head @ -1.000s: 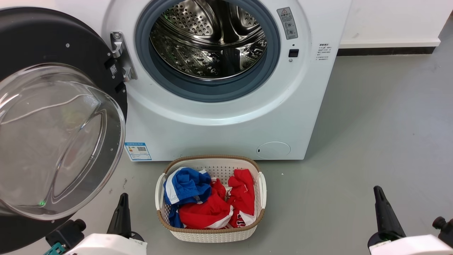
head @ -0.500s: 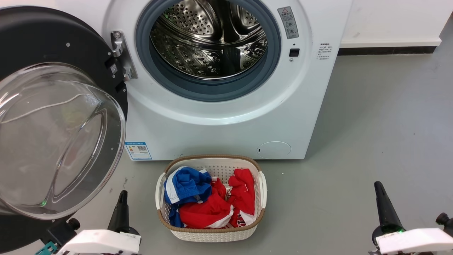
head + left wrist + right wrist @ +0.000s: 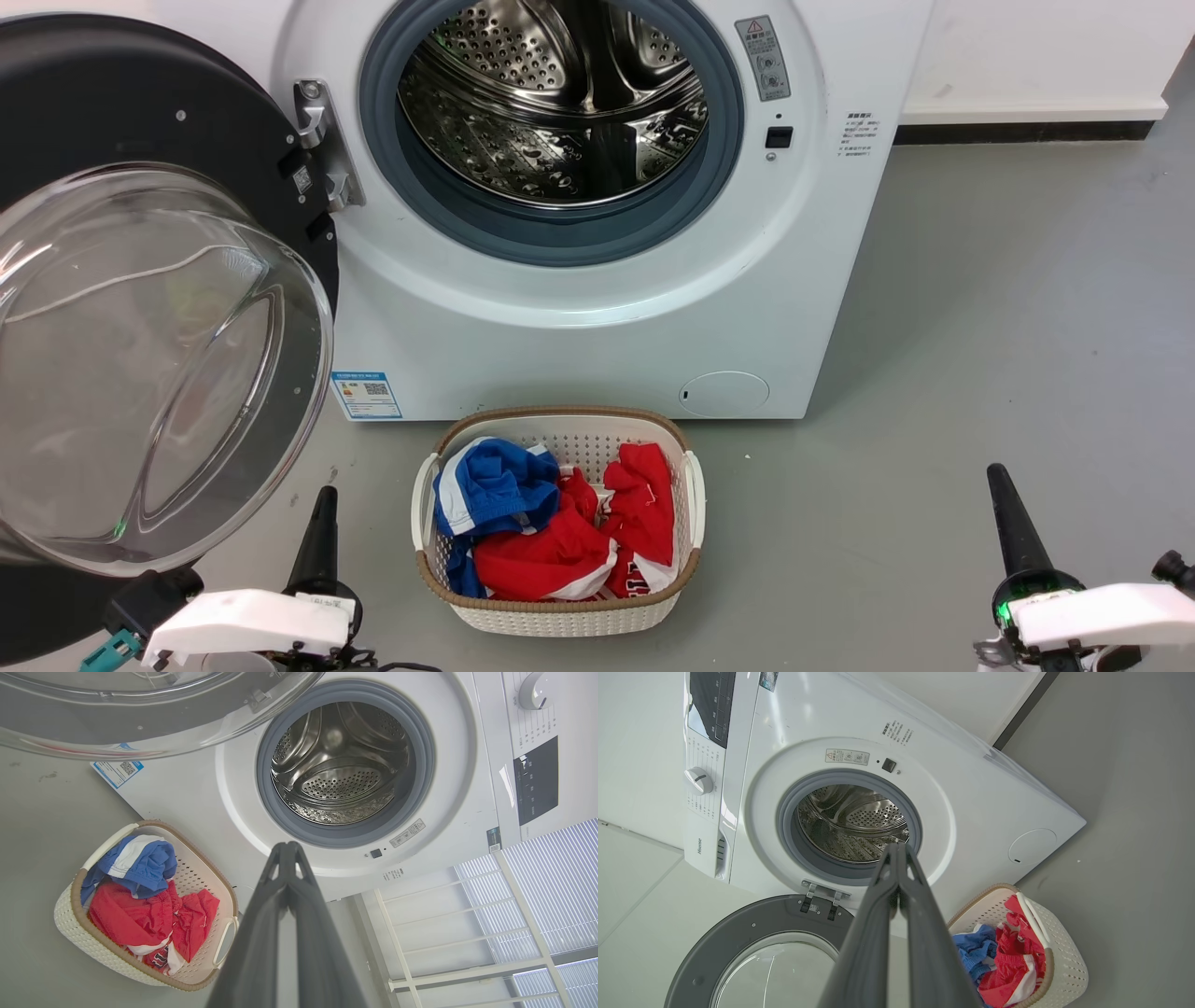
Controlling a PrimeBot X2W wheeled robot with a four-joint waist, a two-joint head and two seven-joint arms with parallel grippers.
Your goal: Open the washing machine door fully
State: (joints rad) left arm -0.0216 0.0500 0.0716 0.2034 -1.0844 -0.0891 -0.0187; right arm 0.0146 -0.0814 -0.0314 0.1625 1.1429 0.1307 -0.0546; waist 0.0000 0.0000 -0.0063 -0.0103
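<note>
head view: door (image 3: 112,103) swung wide open at the left of the washer (image 3: 579,327), hung on a metal hinge (image 3: 317,131), glass bowl bulging toward the camera. drum (image 3: 560,103) open to view inside a grey gasket (image 3: 560,247). on the floor (image 3: 980,327) just before the washer, a white basket (image 3: 560,415) with red and blue clothes (image 3: 551,555). left pincer (image 3: 324,499) low at the left, under the door's bowl and apart from it; right pincer (image 3: 997,476) low at the right, well apart from everything.

left wrist view: fingers pressed together at the tips, gripping nothing, tips seen over the washer's front below the drum opening; door rim across the top left, basket at lower left.

right wrist view: fingers likewise closed tip to tip, empty, tips seen over the gasket's edge; door open at the bottom left, basket at lower right.
</note>
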